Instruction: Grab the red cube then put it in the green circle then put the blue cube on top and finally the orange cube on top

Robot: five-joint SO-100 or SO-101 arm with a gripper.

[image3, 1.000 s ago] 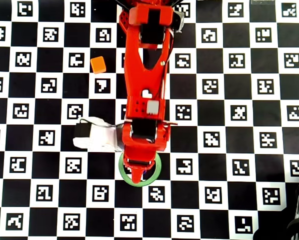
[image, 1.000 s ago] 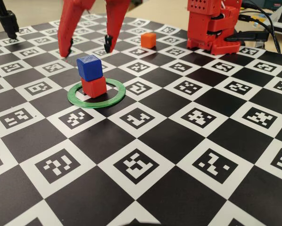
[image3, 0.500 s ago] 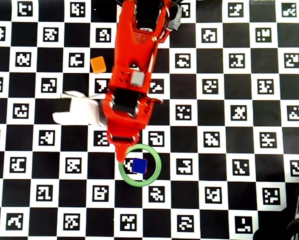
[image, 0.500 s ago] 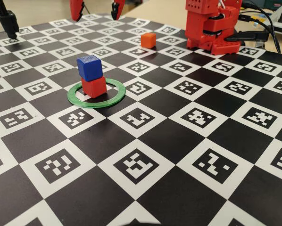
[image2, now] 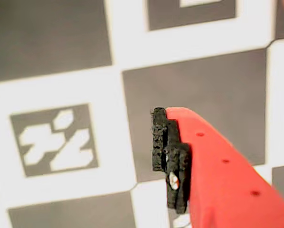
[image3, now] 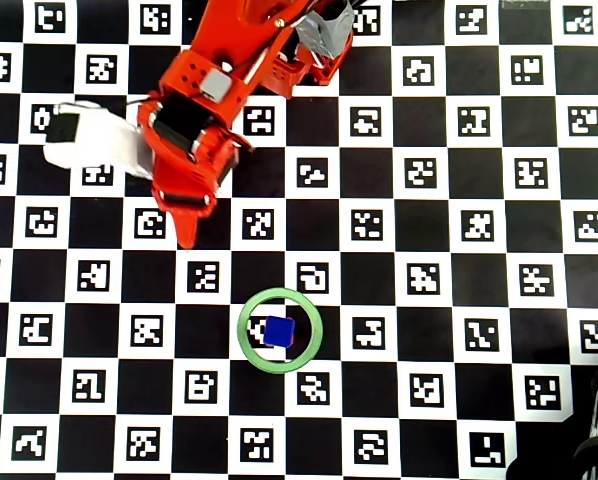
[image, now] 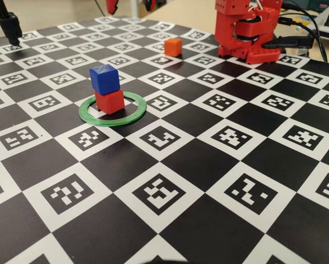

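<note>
The blue cube (image: 104, 78) sits on the red cube (image: 110, 102), and the stack stands inside the green circle (image: 132, 114). From above, only the blue cube (image3: 279, 331) shows inside the green circle (image3: 317, 318). The orange cube (image: 173, 47) rests alone on the board further back; in the overhead view the arm hides it. My gripper (image: 130, 4) hangs high at the top edge with its tips apart, open and empty. In the overhead view the gripper (image3: 186, 232) points down, up and left of the ring. One finger's black pad (image2: 163, 142) shows over bare board.
The red arm base (image: 247, 30) stands at the back right, with cables (image: 313, 27) beside it. A black stand (image: 7, 25) is at the back left. The white wrist camera (image3: 94, 140) juts left of the arm. Checkered marker board covers the table.
The arm has risen and swung from over the ring to the upper left in the overhead view, now covering the orange cube there. The blue-on-red stack has not moved.
</note>
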